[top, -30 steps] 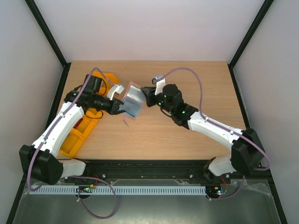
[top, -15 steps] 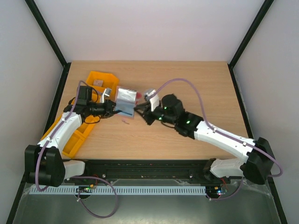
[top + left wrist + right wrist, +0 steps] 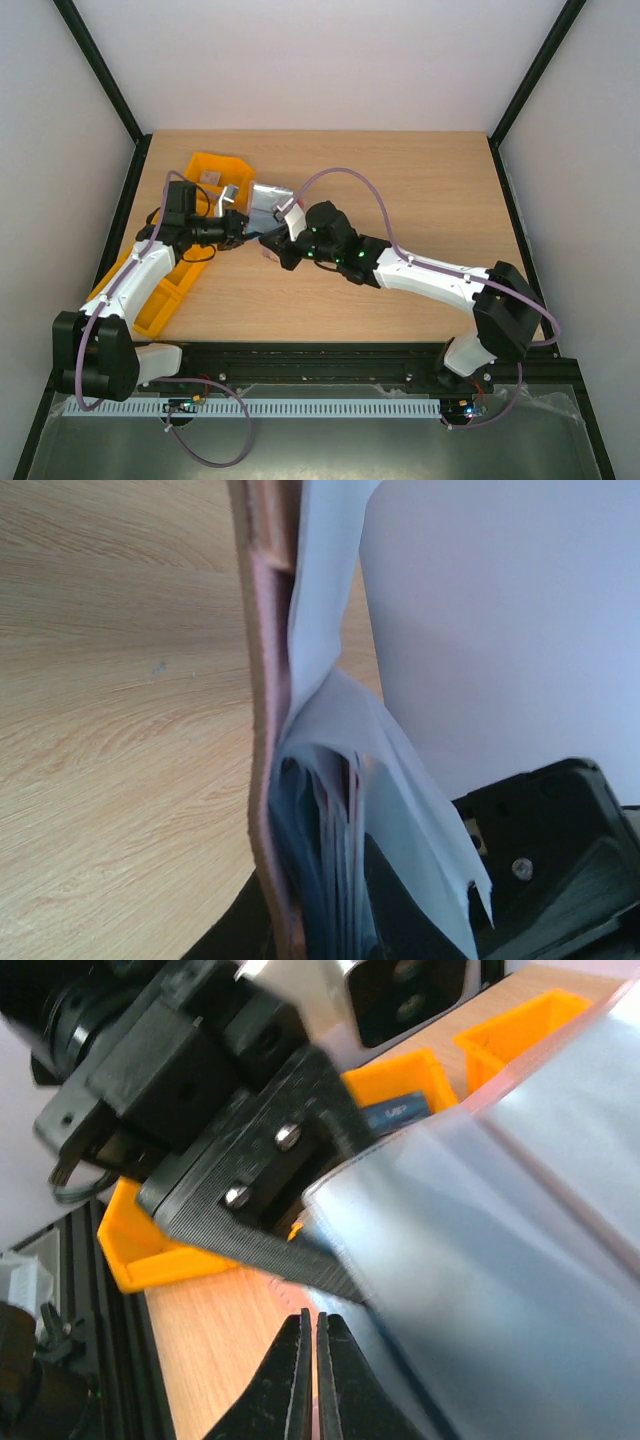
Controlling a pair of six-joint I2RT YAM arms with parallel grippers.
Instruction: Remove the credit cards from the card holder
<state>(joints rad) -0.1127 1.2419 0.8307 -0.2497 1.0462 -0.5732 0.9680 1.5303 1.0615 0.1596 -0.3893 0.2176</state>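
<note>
Top external view alone takes in the whole counter (image 3: pixel 400 170). The orange bin (image 3: pixel 213 163) is at the left and the left gripper (image 3: pixel 247 228) is just right of the bin. The card holder (image 3: pixel 270 200) is also just right of the bin, and the right gripper (image 3: pixel 272 244) is farther right of it.

Left wrist view adds the holder edge-on, with reddish-brown skin on the left and grey-blue lining on the right. A teal edge and a pale pink edge are packed in the fold: the credit cards (image 3: pixel 322 880), blurred.

Right wrist view shows the left jaws clamped on a corner of the lining with the bin behind them. The right jaws are pressed together with nothing seen between them.

From above, both sets of fingertips are too small to read, and the holder's closing tab cannot be made out.

The holder sticks out of the left jaws. The right jaws sit just short of its near edge; whether they touch it I cannot tell.
</note>
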